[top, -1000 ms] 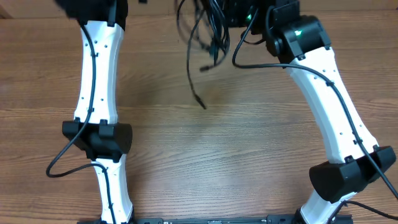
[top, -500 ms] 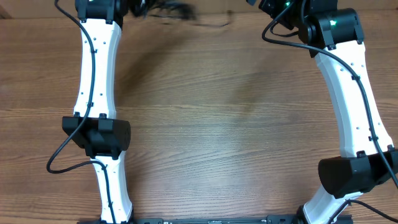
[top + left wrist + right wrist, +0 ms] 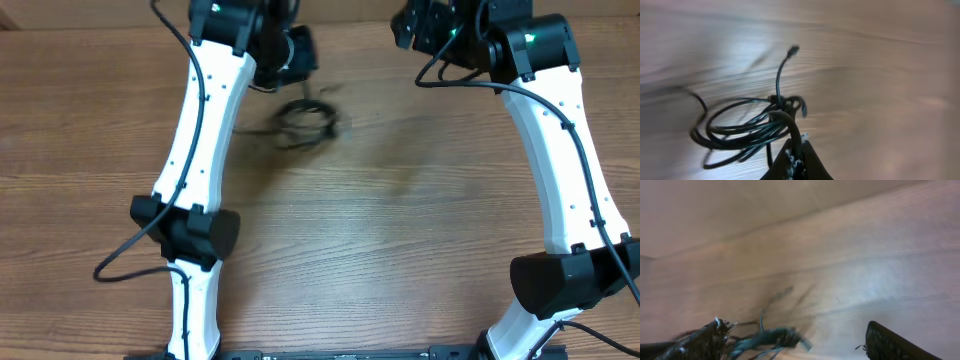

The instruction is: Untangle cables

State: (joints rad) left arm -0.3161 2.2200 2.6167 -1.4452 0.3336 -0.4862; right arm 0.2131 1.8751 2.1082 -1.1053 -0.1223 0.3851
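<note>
Left arm (image 3: 205,110) newly inward, left fingers (image 3: 796,164) tight on cables (image 3: 737,127); right fingers (image 3: 892,342) apart.

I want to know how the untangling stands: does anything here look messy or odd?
Yes. The cables are bunched in one tangled coil, pinched by the shut left gripper, with one plug end sticking up out of the loops. Nothing looks damaged.

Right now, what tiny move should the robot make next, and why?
Probably bring the open right gripper over to pinch the free plug end. The left gripper is shut on one strand of the tangled thin black wires, the coil is looped, and that tip sticks out alone.
</note>
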